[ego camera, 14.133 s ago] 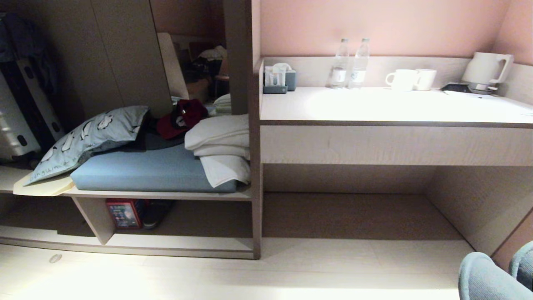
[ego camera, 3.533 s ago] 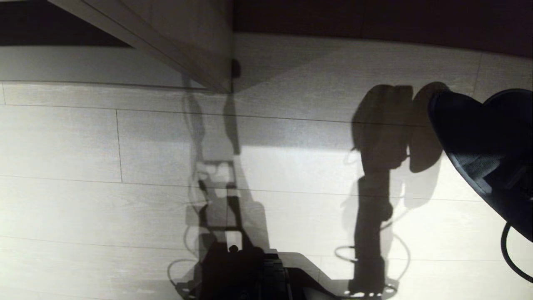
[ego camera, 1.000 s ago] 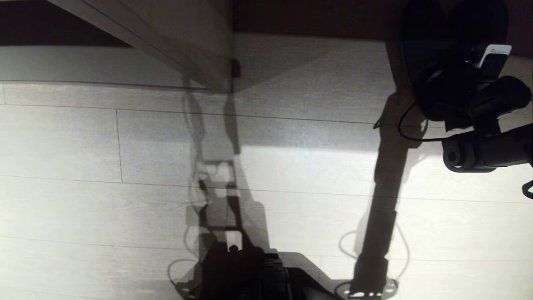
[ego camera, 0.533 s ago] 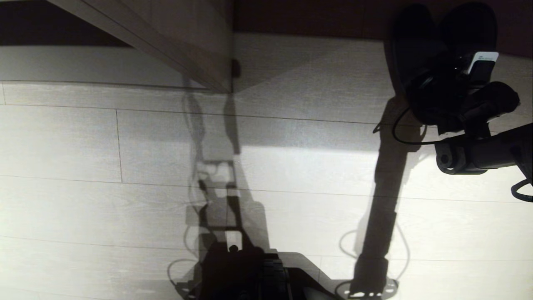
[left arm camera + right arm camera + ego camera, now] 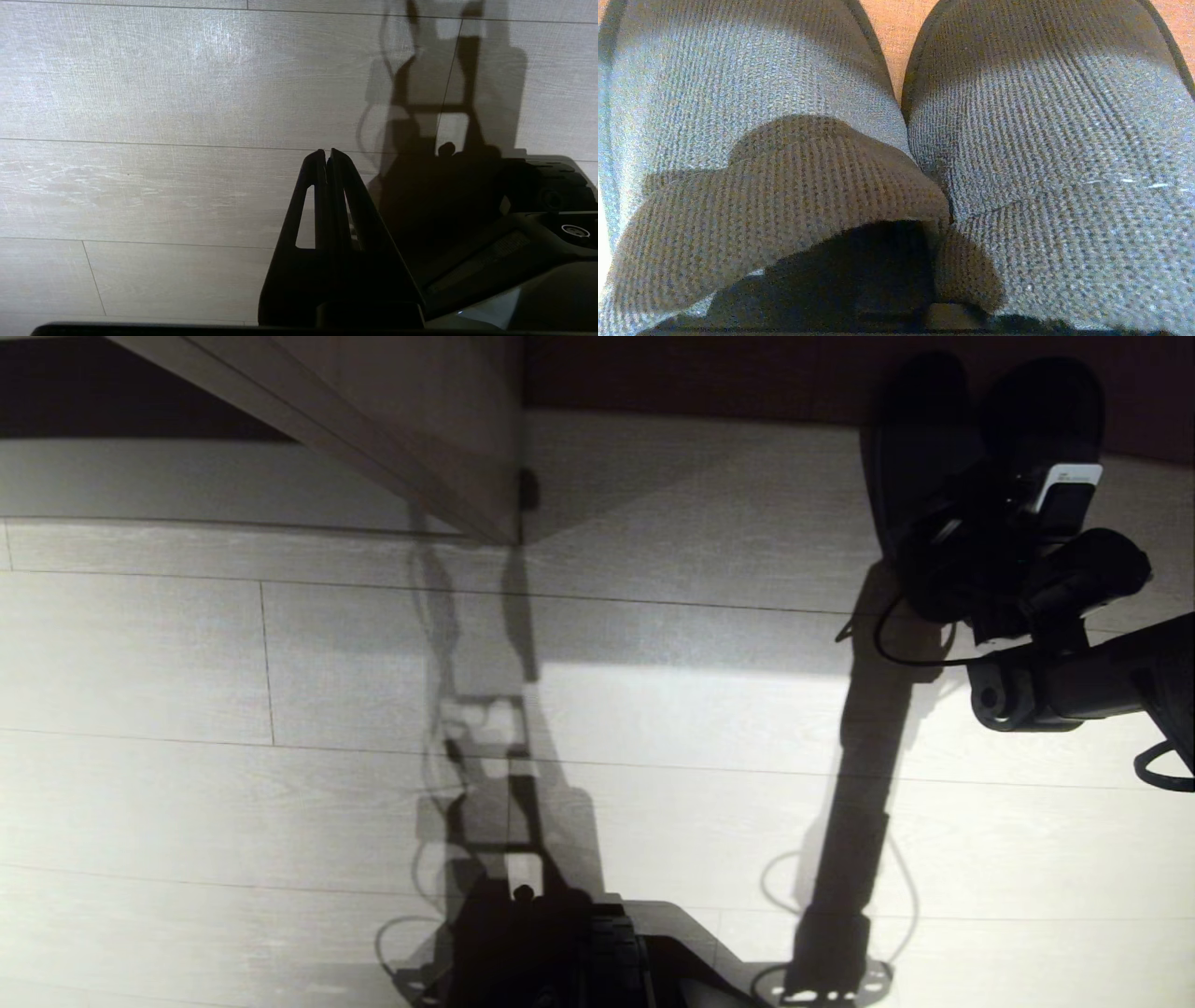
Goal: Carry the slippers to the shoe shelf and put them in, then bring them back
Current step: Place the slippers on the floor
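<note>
Nearest the robot base (image 5: 551, 952), whose dark bulk sits low on the pale plank floor (image 5: 187, 709), the left pincer (image 5: 327, 156) hangs over bare boards with its two fingers pressed together and nothing between them. Farther out from the base and off to its right, the right arm (image 5: 1074, 681) reaches forward above the floor. The right pincer (image 5: 971, 523) at its end is clamped tight on the slippers (image 5: 980, 429), gripping the inner edges where the two lie side by side; the wrist view shows their waffle-knit uppers (image 5: 1017, 116) touching each other, the fabric bunched at the grip. Beyond the base, the slippers' toes point into the dark strip where the floor ends. To the base's far left stands a wooden upright panel (image 5: 420, 429).
</note>
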